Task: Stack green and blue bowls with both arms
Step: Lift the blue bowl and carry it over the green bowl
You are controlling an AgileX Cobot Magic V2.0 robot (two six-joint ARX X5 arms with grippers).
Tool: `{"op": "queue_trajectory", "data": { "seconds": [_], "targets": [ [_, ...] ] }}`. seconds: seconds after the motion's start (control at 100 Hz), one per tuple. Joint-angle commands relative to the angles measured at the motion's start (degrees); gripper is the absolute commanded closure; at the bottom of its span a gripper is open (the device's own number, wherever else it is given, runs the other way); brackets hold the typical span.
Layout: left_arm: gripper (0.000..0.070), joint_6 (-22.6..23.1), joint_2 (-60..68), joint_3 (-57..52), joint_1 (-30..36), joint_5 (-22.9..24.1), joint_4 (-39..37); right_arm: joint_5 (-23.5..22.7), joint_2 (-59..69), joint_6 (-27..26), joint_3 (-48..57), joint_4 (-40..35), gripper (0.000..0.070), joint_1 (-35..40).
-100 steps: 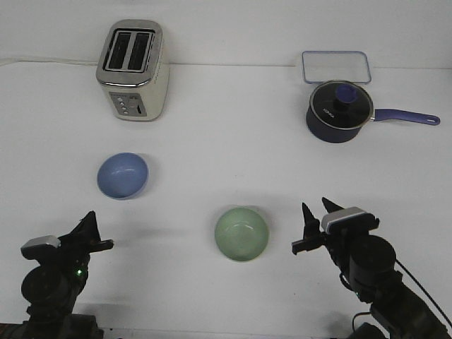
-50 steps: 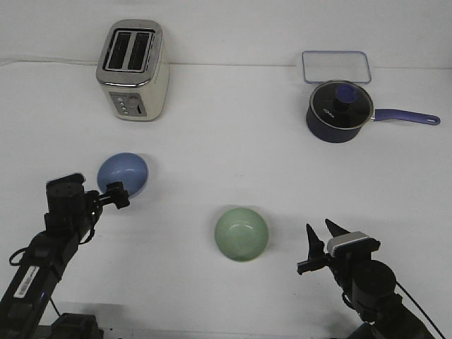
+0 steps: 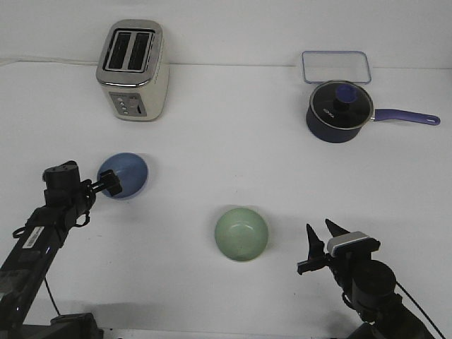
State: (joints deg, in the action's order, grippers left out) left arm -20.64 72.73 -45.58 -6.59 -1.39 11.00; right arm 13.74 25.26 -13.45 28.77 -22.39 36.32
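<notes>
The blue bowl (image 3: 127,171) sits upright on the table at the left. The green bowl (image 3: 241,234) sits upright near the front middle, apart from the blue one. My left gripper (image 3: 111,186) reaches in from the left, its tip at the blue bowl's near-left rim. It is seen edge-on, so I cannot tell how its jaws stand. My right gripper (image 3: 320,246) is open and empty, low at the front right, a short way right of the green bowl.
A cream toaster (image 3: 133,69) stands at the back left. A dark navy saucepan (image 3: 339,111) with a glass lid and a long handle stands at the back right. A clear lidded container (image 3: 336,67) lies behind it.
My left arm has come down from the front left and reached forward to the blue bowl's rim. My right gripper has drawn back and lower. Both bowls have stayed in place.
</notes>
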Motion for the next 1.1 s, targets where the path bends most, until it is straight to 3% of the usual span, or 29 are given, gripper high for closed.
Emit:
{"op": "queue_trajectory", "data": {
  "seconds": [0.0, 0.11, 0.18, 0.27, 0.33, 0.45, 0.75, 0.88, 1.09],
  "targets": [
    [0.0118, 0.3, 2.2, -0.8, -0.2, -0.8, -1.3, 0.2, 0.2, 0.0, 0.4, 0.3, 0.0394, 0.4],
    [0.0137, 0.3, 4.9, -0.8, -0.2, -0.8, -2.5, 0.2, 0.2, 0.0, 0.4, -0.2, 0.0394, 0.4],
    [0.024, 0.3, 6.4, -0.8, -0.2, -0.8, -3.1, 0.2, 0.2, 0.0, 0.4, -0.5, 0.0394, 0.4],
    [0.0481, 0.3, 7.7, -0.8, -0.2, -1.0, -3.4, 0.2, 0.2, 0.0, 0.4, -0.8, 0.0394, 0.4],
    [0.0698, 0.4, 7.9, -0.8, -0.2, -1.6, -3.6, 0.2, 0.2, 0.0, 0.4, -0.8, 0.0394, 0.4],
    [0.0687, 0.5, 7.0, -0.9, -0.1, -2.4, -4.2, 0.2, 0.2, 0.0, 0.4, -0.8, 0.0394, 0.4],
    [0.0687, 1.8, -1.7, -1.8, 3.7, -14.8, -5.1, 0.2, 0.3, 0.0, 0.4, -0.8, 0.0394, 0.4],
    [0.0687, 1.5, -7.6, -2.8, 9.2, -18.7, -4.6, 0.2, 0.3, 0.0, 0.4, -0.8, 0.0394, 0.4],
    [0.0687, -1.3, -11.5, -3.5, 22.8, -18.5, -4.6, 0.2, 0.3, 0.0, 0.4, -0.8, 0.0394, 0.4]
  ]
}}
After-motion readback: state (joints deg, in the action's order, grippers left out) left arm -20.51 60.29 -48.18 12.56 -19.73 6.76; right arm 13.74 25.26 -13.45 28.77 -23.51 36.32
